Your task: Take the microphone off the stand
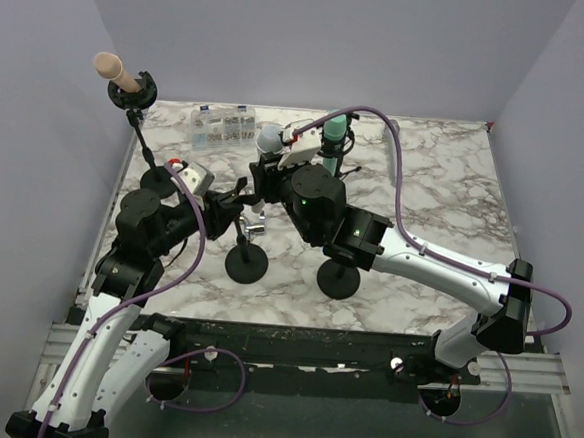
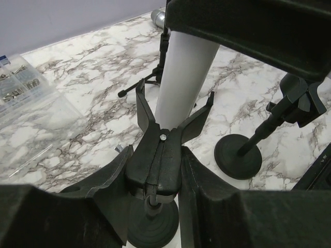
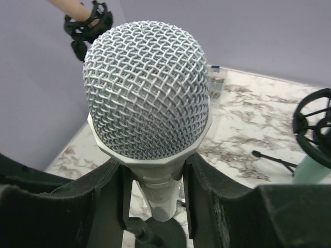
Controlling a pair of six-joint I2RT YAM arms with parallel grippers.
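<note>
Gripping microphone (image 3: 147,103) body below mesh head: right tool (image 3: 155,199); left tool (image 2: 155,204) clamped on stand clip (image 2: 160,157).

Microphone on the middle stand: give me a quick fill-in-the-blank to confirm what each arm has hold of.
1. The right fingers grip the microphone just ____ its mesh head.
2. The left fingers clamp the black clip, and the microphone body rising out of it is ____ in colour.
3. The table has a ____ pattern.

Missing words: below; white; marble.
</note>
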